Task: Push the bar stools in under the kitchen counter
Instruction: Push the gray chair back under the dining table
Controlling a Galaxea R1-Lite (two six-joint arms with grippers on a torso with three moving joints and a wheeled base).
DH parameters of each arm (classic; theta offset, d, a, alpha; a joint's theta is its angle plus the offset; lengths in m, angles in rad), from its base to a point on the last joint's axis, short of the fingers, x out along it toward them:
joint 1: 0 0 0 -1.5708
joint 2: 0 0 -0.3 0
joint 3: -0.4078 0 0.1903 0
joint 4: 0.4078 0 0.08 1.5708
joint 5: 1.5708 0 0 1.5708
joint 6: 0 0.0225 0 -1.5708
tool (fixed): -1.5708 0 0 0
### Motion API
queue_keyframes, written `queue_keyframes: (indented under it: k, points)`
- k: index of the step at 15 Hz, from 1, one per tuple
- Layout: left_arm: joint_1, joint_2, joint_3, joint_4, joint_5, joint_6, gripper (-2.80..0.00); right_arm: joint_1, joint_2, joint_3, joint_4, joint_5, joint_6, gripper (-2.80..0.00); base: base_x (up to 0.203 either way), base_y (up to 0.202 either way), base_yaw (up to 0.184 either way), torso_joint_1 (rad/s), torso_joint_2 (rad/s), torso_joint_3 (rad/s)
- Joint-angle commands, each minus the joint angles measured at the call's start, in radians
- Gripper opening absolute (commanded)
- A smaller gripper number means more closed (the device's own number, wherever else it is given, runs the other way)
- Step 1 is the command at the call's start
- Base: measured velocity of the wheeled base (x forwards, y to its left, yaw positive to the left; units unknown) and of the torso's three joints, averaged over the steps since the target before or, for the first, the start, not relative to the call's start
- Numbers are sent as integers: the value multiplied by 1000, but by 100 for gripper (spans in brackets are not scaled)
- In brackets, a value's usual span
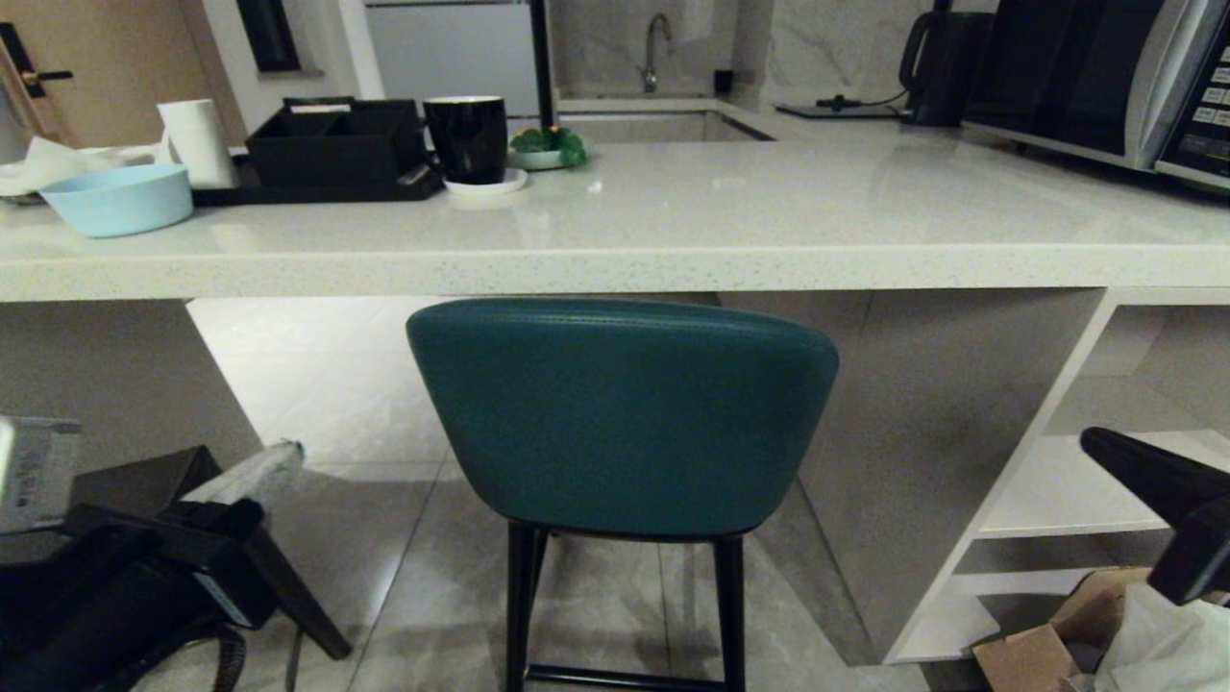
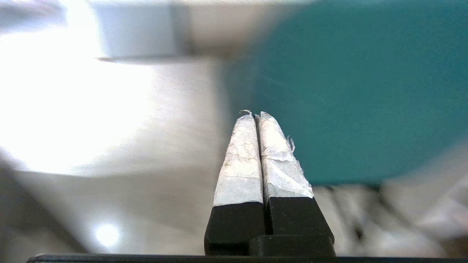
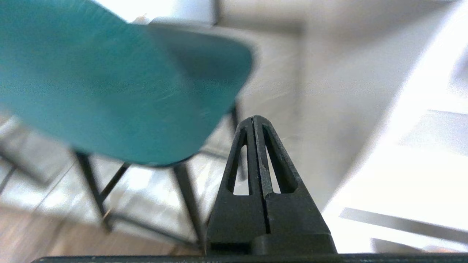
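Left pincer and right pincer are both pressed together, empty, flanking the teal bar stool, whose back sits just under the speckled stone surface. On it rest a blue bowl, a black mug and a black organizer tray; a sink lies behind.

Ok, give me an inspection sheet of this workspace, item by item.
Surface: kitchen counter, speckled off-white top.
Job's things: teal bar stool upright, its back just below the counter edge; second stool not seen.
Clutter: blue bowl, paper roll, black tray, black mug; cardboard box on the floor.
Grippers: left gripper and right gripper with jaws shut, empty, flanking the stool.
Cables: one beside the kettle.
Surroundings: microwave, sink tap, tiled floor.
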Motion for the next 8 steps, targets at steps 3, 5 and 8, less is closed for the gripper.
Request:
queue_keyframes:
  k: [3,5,8]
  points:
    - [240,-357,-55,137,12,94,-280,-182,-378,-60,271,16,-3,-280,0,0,0,0,0,0]
    - [325,-520,-99,327,13,108,-280,-254,-488,-74,386,47,-11,-280,0,0,0,0,0,0]
    - [508,-695,-142,556,-8,119,-280,-339,-643,-76,543,100,-76,-280,0,0,0,0,0,0]
